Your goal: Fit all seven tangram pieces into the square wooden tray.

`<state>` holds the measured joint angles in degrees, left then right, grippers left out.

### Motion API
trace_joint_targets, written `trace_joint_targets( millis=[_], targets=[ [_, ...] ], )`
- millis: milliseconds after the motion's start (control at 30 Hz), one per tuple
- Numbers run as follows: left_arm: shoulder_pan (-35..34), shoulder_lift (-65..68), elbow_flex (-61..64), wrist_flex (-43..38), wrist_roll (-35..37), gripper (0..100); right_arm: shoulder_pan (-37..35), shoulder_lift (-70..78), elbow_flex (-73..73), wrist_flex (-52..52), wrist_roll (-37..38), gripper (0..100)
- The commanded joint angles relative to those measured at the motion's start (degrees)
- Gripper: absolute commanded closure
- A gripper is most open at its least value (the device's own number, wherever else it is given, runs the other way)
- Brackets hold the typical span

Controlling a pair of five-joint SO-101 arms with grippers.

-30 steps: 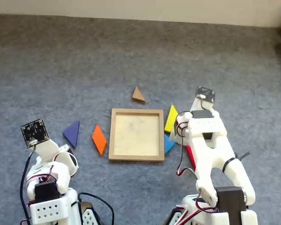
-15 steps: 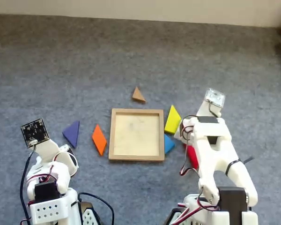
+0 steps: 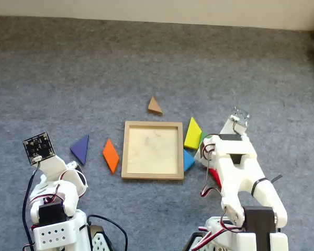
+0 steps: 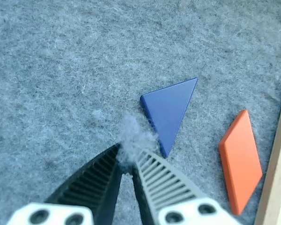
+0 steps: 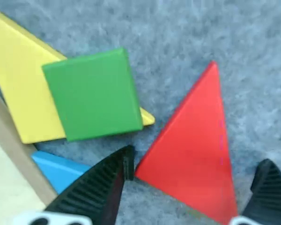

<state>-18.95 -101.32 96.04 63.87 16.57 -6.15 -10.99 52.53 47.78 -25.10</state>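
Over the grey felt tabletop, seen from above, the square wooden tray sits between the two arms, and a brown triangle lies just beyond it.

On the left wrist camera, the left pincer is clenched on nothing but a wisp of fluff. A dark blue triangle lies just ahead of its tips. An orange parallelogram lies farther to one side, near the tray's rim.

On the right wrist camera, the right pincer is released, straddling a red triangle. Beyond one finger, a green square overlaps a yellow triangle. A light blue piece beside that finger touches the tray.
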Motion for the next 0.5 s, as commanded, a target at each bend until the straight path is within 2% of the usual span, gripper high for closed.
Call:
trace_joint_targets(
  millis=[0,467],
  targets=[
    [-0.7,-1.4,1.2,-0.4,0.4,99,-1.0,3.2,0.0,-0.5,-1.7,61.5],
    [-0.7,-1.4,1.2,-0.4,0.4,99,-1.2,3.9,0.0,-0.2,-1.6,61.5]
  ],
)
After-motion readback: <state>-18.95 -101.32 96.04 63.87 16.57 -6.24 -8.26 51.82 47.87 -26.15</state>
